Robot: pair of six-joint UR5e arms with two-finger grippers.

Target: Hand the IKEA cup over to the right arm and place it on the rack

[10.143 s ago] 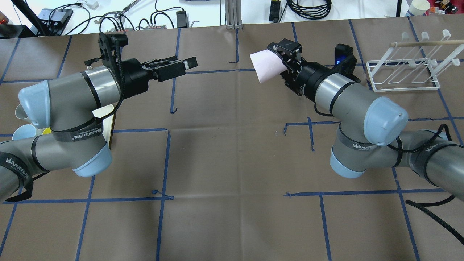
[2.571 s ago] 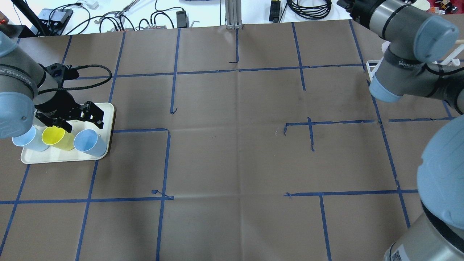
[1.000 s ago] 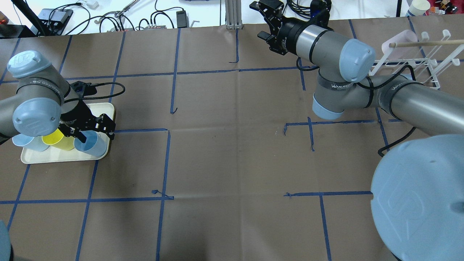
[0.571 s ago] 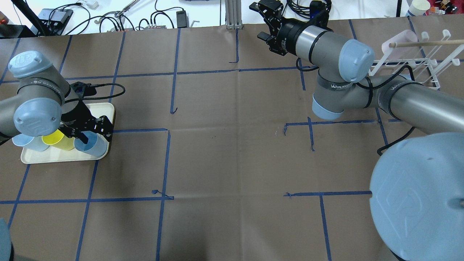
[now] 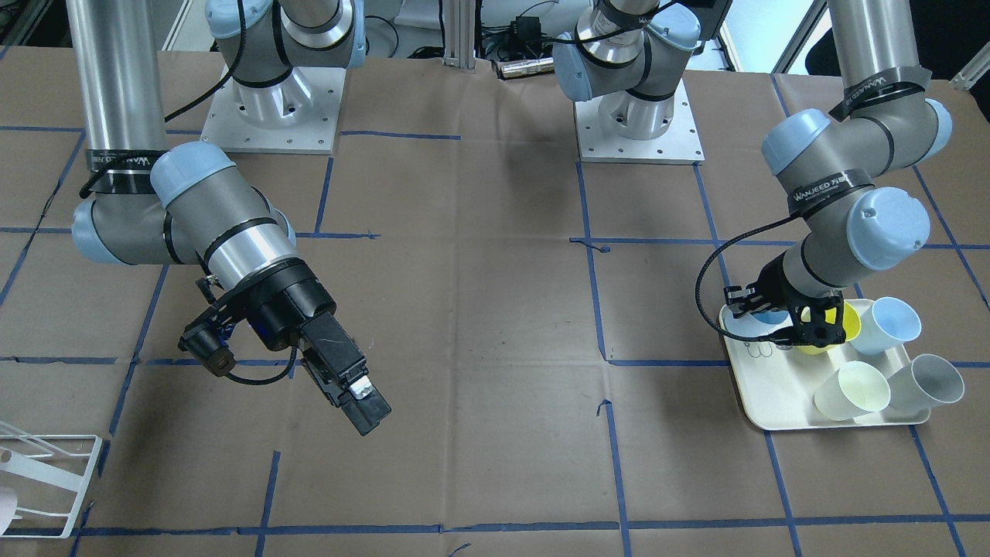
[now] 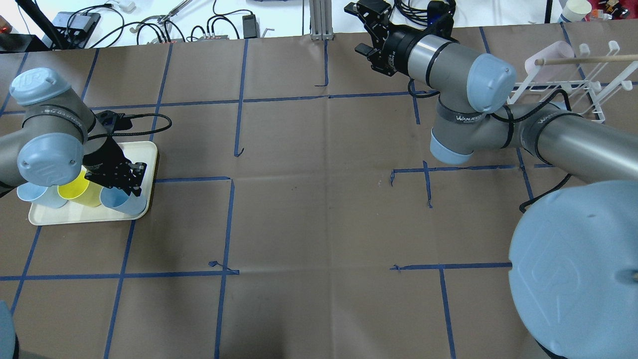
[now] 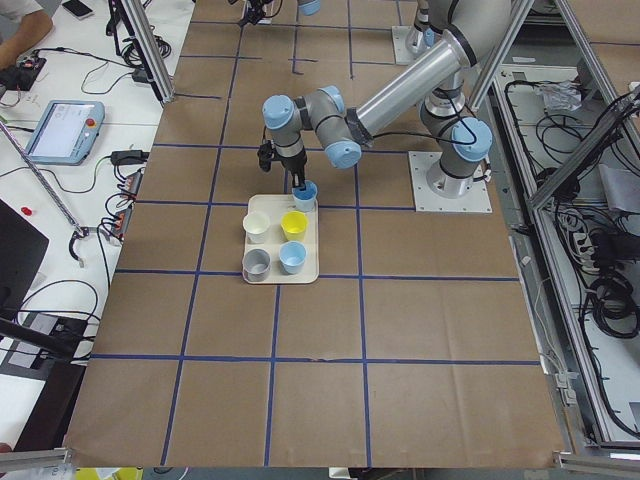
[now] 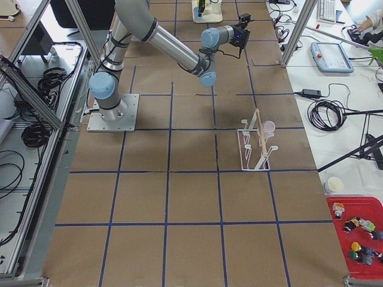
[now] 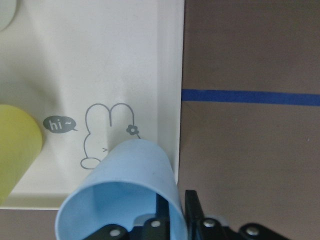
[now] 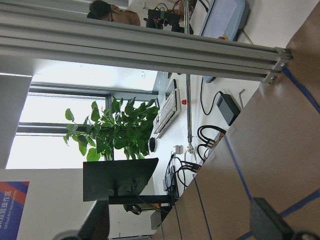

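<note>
left gripper [image 6: 130,185] closing on light blue cup [image 9: 135,165] wall, over cream tray [image 6: 79,215] | right gripper [image 6: 356,28] spread, empty | pink cup [image 6: 546,60] on white wire rack [image 6: 578,84], well apart from it

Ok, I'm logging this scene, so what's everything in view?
first blue cup: one, light blue, tray corner
second blue cup: one, light blue, on tray
yellow cup: one, yellow, on tray
cream cup: one, cream, on tray
grey cup: one, grey, on tray
tray: one, cream, robot's left table end
pink cup: one, pale pink, on rack
rack: one, white wire, robot's right table end
wooden stick: one, tan, over the rack
table: one, brown, blue tape grid
cables: several, black, beyond the table
left gripper: one, black, closing on first blue cup
right gripper: one, black, open, empty, raised over table
</note>
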